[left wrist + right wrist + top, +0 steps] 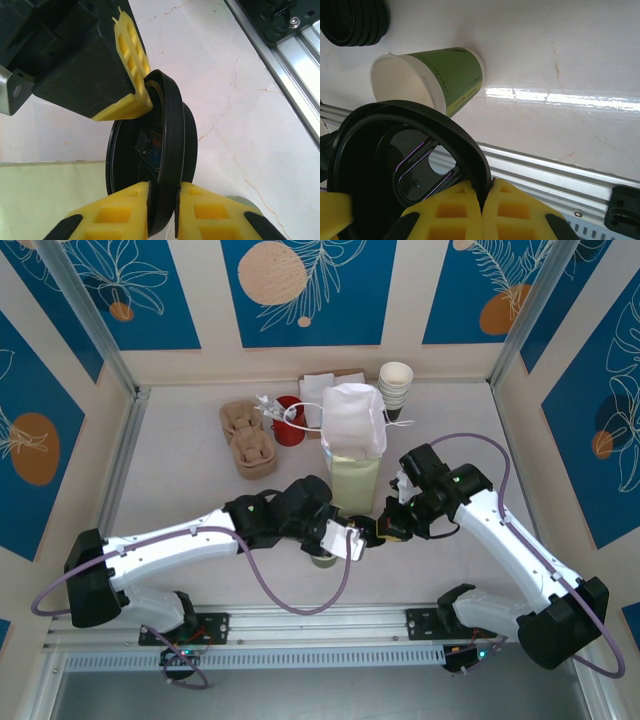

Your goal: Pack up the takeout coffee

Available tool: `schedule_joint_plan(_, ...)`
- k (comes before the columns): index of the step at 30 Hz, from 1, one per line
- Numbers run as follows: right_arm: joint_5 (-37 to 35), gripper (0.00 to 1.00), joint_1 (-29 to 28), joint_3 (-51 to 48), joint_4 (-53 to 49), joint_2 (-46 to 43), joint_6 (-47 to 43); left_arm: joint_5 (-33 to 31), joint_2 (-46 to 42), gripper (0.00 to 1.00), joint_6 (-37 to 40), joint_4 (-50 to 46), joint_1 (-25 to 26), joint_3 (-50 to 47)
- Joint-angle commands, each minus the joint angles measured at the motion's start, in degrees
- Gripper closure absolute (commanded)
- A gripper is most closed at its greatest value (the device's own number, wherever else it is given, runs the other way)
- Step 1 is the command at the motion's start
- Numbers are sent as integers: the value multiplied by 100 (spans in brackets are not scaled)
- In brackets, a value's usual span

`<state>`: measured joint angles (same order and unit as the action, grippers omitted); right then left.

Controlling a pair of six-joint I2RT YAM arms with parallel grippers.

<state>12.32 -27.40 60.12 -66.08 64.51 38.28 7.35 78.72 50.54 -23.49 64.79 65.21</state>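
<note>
With left pincer (163, 194) and right pincer (481, 192) both pinching the round black plastic lid (172, 125), left should tighten before right releases.

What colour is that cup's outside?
The cup is olive green; the right wrist view shows it best.

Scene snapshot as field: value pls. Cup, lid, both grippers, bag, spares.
green cup: lidless, mouth open, standing on the table
black lid: off the cup, gripped at its rim from two sides
right gripper: shut on the lid's rim
left gripper: pinching the rim's opposite edge
lid stack: on the table near the cup
bag: pale green, upright, just beyond the grippers
cream cups: stacked, far side
</note>
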Motion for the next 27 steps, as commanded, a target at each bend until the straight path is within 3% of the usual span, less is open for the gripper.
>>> schedule_joint_plan(1,465,97,-30,195,-98,-131,-45,-184,-32,84,-133,347,30,38)
schedule_joint_plan(11,-14,60,157,355,-119,-586,86,-47,-48,87,-723,236,16,45)
schedule_joint_plan(17,-226,49,279,439,-161,-897,109,136,-210,90,-1295,180,-39,-7)
schedule_joint_plan(22,-219,49,358,405,95,-1214,153,239,-416,92,-1992,242,-98,-114)
schedule_joint_plan(27,-463,54,376,167,503,-1631,-52,289,-628,94,-2885,50,-156,-74)
